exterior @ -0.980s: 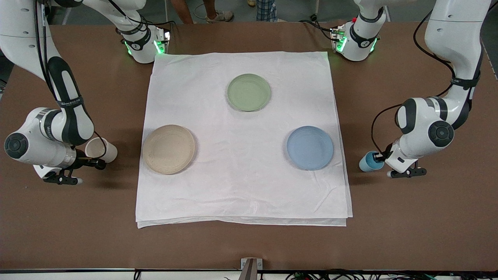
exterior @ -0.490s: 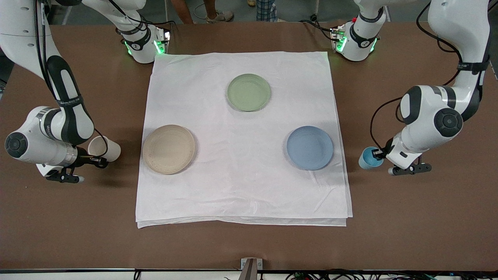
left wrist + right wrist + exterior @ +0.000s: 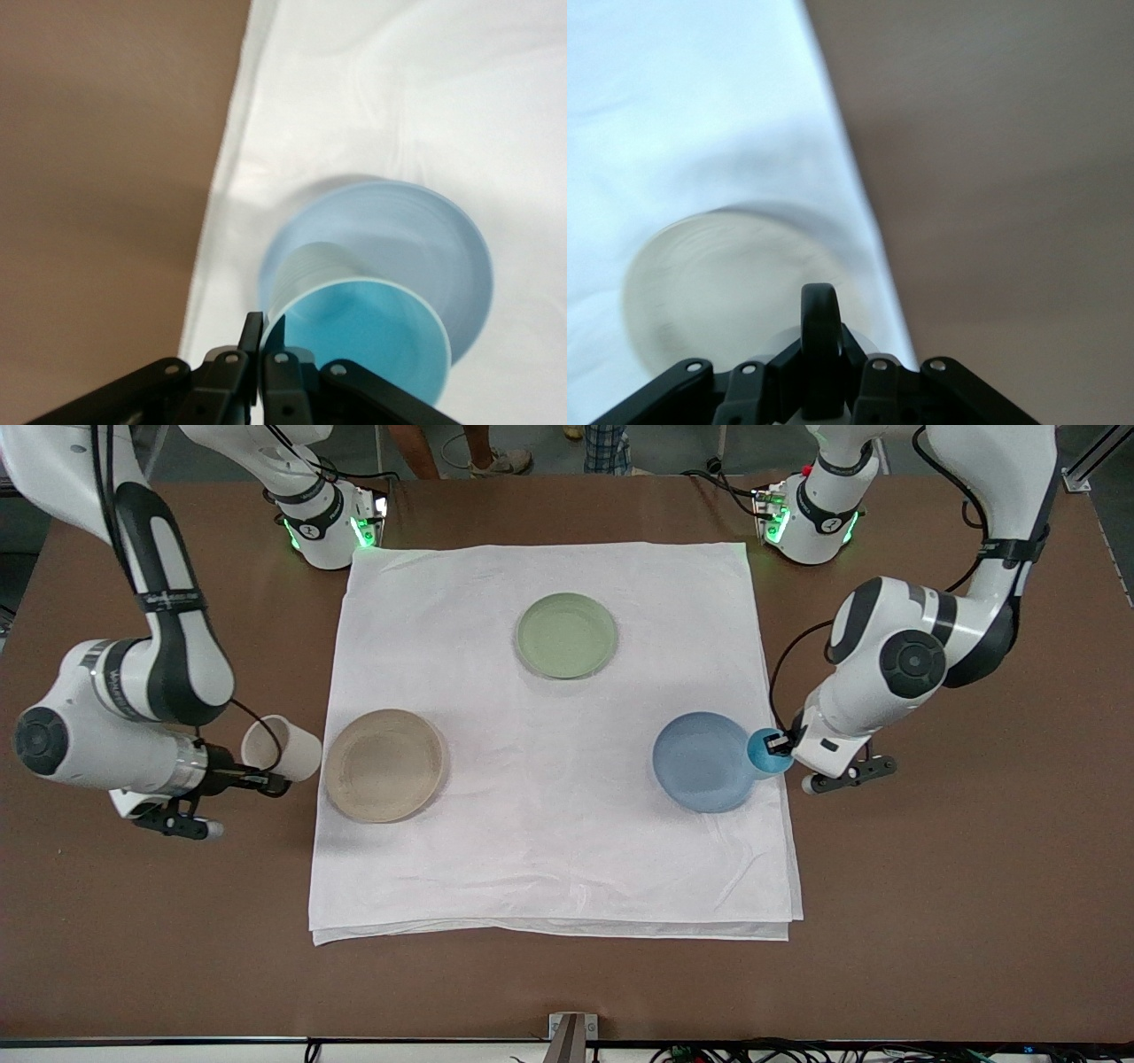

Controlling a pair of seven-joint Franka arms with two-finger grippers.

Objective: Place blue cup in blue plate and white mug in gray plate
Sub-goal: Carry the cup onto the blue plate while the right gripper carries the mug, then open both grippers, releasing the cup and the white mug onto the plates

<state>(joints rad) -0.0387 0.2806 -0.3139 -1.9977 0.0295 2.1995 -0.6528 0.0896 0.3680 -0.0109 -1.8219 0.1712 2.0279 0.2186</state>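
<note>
My left gripper (image 3: 780,744) is shut on the rim of the blue cup (image 3: 764,754) and holds it in the air over the edge of the blue plate (image 3: 704,762). The left wrist view shows the cup (image 3: 363,341) pinched by the rim above the plate (image 3: 443,239). My right gripper (image 3: 257,779) is shut on the black handle (image 3: 819,328) of the white mug (image 3: 282,748), held tilted in the air over the brown table beside the gray plate (image 3: 384,764). The gray plate also shows in the right wrist view (image 3: 718,283).
A white cloth (image 3: 549,850) covers the middle of the brown table (image 3: 957,886) and bears all three plates. A pale green plate (image 3: 566,636) lies on it, farther from the front camera than the other two plates.
My left gripper has lifted the blue cup and carried it from the bare table to over the blue plate's edge. My right gripper has carried the white mug closer to the gray plate.
</note>
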